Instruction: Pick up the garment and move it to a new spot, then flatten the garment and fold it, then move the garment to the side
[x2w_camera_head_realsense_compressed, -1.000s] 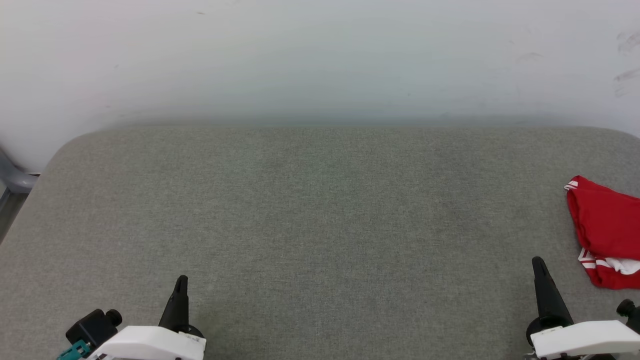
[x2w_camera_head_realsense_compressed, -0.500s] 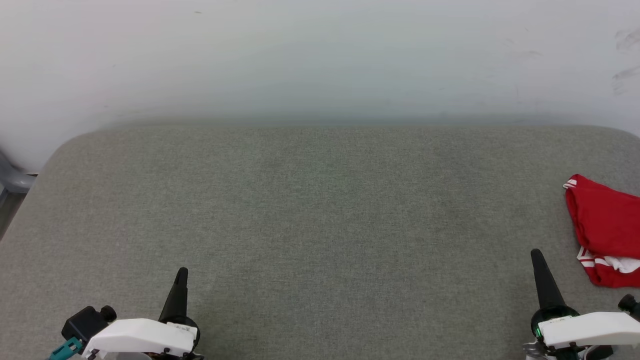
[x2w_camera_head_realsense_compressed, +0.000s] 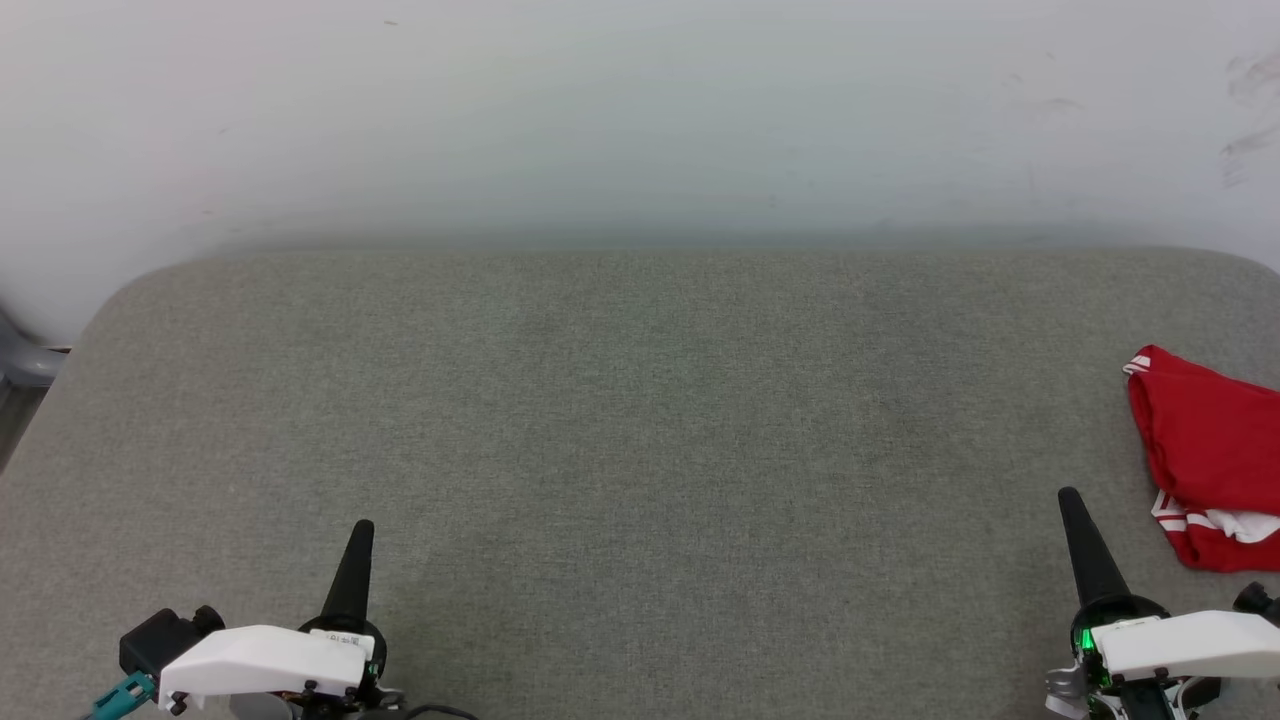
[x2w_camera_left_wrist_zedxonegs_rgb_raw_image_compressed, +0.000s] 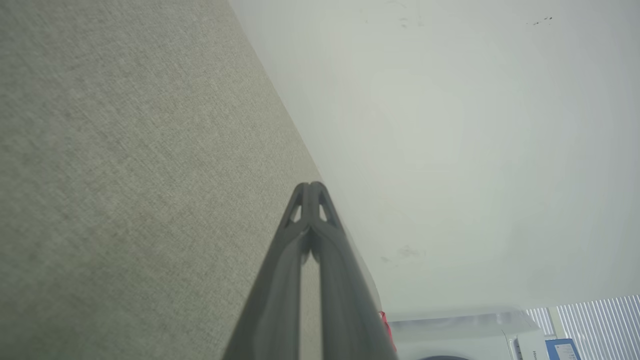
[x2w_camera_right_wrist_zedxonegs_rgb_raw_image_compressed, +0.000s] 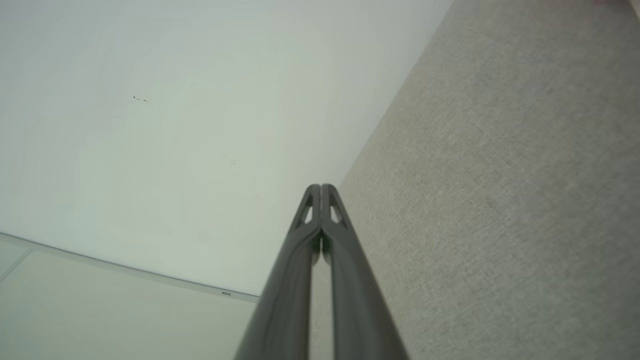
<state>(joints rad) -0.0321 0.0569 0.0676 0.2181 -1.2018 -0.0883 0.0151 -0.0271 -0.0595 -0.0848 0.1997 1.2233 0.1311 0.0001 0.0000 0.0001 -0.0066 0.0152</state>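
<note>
I note both pincers have edged forward over the grey counter. Left pincer and right pincer are pressed closed, holding nothing. The garment, folded, lies just right of the right pincer, apart. I judge the task essentially complete.

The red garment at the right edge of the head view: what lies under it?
The garment lies folded on the grey fabric surface, which shows above, left of and below it. Whatever sits beneath its folds is covered, and its right part runs out of frame.

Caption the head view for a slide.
Red jersey folded at gray table's right edge, both claws shut and empty.
</note>
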